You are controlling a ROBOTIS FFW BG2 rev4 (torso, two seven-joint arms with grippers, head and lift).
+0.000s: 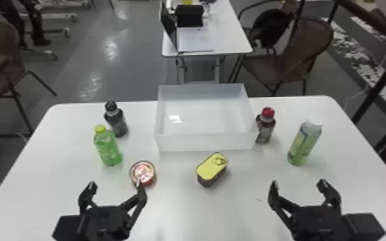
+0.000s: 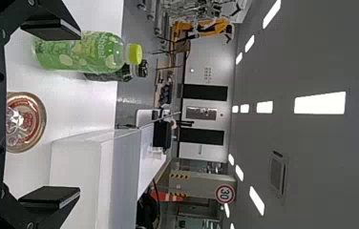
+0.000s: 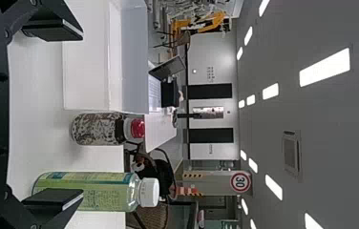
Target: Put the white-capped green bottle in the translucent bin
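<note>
In the head view my left gripper point(image 1: 115, 184) stands open over the table's near left, one fingertip by the red can. My right gripper point(image 1: 298, 184) is open too, at the near right, short of the white-capped green bottle point(image 1: 304, 143), which stands upright. The translucent bin point(image 1: 205, 141) sits at the back middle with nothing in it. In the left wrist view my left gripper point(image 2: 78, 115) holds nothing. The right wrist view has my right gripper point(image 3: 81, 117) with nothing between its fingers; the white-capped green bottle point(image 3: 96, 190) is partly behind one finger.
A red-capped bottle point(image 1: 266, 126) stands close by the bin's right side. Left of the bin are a dark bottle point(image 1: 117, 121) and a yellow-capped green bottle point(image 1: 108, 147). A round red can point(image 1: 142, 173) and a yellow-topped tin point(image 1: 212, 169) lie in front on the white table point(image 1: 182, 208).
</note>
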